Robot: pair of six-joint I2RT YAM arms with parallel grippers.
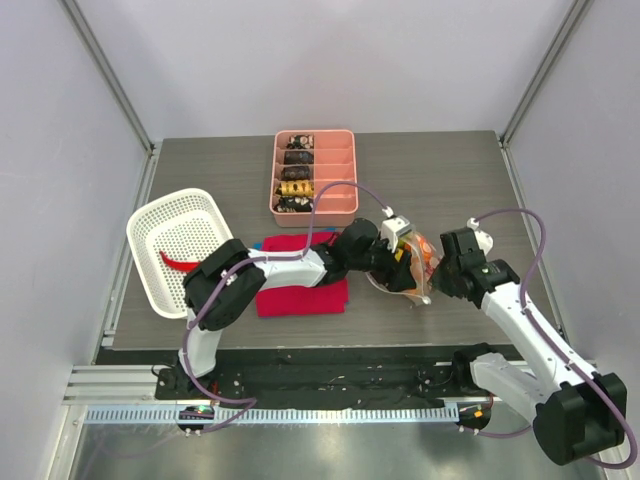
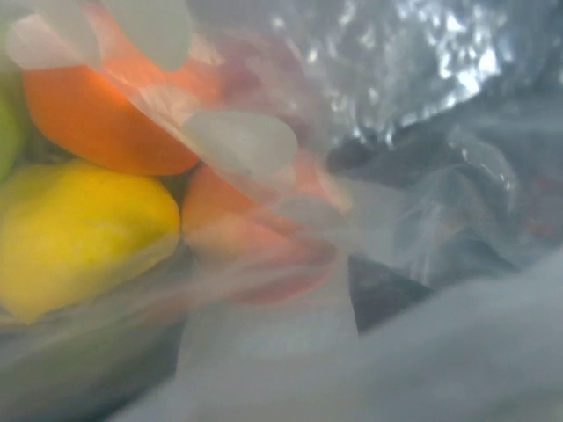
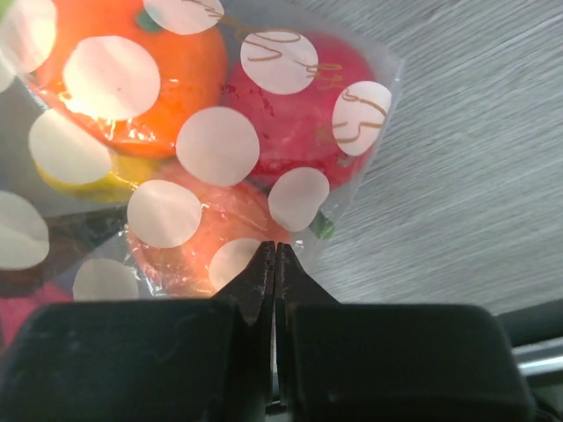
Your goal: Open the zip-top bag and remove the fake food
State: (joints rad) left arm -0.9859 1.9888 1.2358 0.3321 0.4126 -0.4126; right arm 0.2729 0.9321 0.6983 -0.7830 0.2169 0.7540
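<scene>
The zip-top bag [image 1: 408, 264], clear with white dots, lies right of centre between both grippers. My right gripper [image 3: 275, 249] is shut, its tips pinching the bag's edge [image 3: 352, 189]; it shows in the top view [image 1: 438, 272] too. Through the plastic I see an orange [image 3: 132, 79], a red apple [image 3: 317, 123], a peach [image 3: 202, 233] and a yellow fruit [image 3: 79, 180]. My left gripper [image 1: 392, 254] is pressed into the bag. Its view is filled with blurred plastic, the orange [image 2: 97, 119], the yellow fruit [image 2: 79, 233] and the peach [image 2: 251, 233]; its fingers are hidden.
A white lattice basket [image 1: 150, 225] at the left holds a red chili [image 1: 180, 263]. A red cloth [image 1: 300, 285] lies under the left arm. A pink divided tray [image 1: 340, 170] with dark and gold pieces stands at the back.
</scene>
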